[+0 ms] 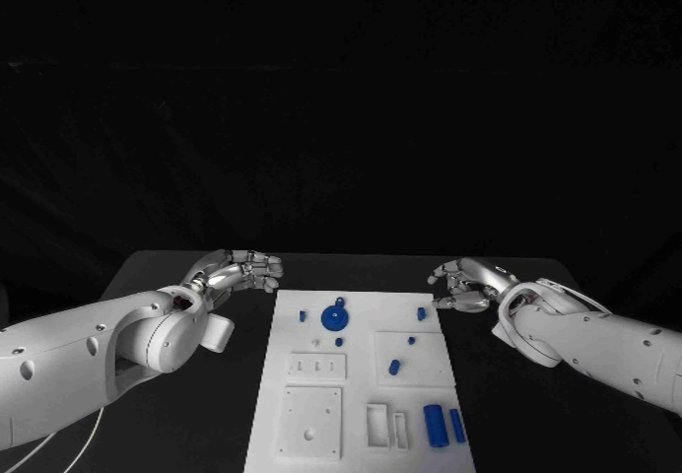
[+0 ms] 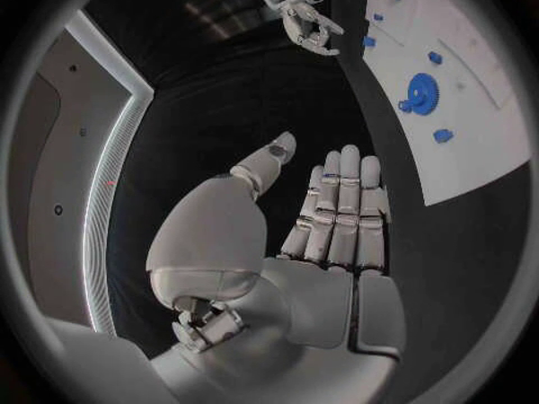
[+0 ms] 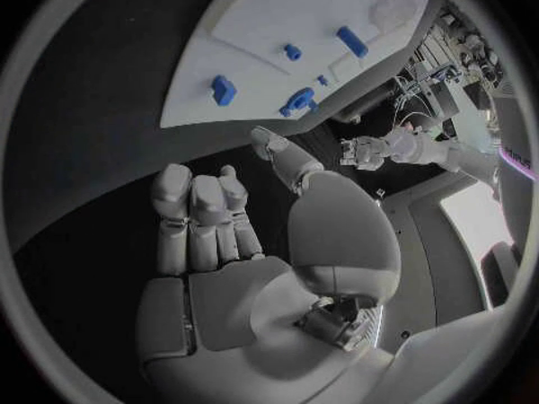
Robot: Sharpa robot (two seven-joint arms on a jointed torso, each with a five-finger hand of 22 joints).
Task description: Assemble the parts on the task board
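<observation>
The white task board [image 1: 356, 394] lies in the middle of the black table. A round blue gear-like part [image 1: 334, 316] sits near its far end, with small blue pegs [image 1: 302, 316] [image 1: 422, 312] to either side. Two longer blue parts [image 1: 434, 426] [image 1: 456, 425] lie at the near right. My left hand [image 1: 241, 269] hovers off the board's far left corner, holding nothing. My right hand [image 1: 466, 283] hovers off the far right corner, also empty. In the left wrist view the fingers [image 2: 337, 215] are extended, with the gear [image 2: 421, 92] beyond them. The right wrist view shows bent fingers [image 3: 202, 215] and the board [image 3: 304, 27].
Raised white blocks with recesses [image 1: 311, 422] [image 1: 383, 426] occupy the board's near end. Bare black table [image 1: 185, 434] surrounds the board on both sides. A white cable [image 1: 71, 439] hangs under my left arm.
</observation>
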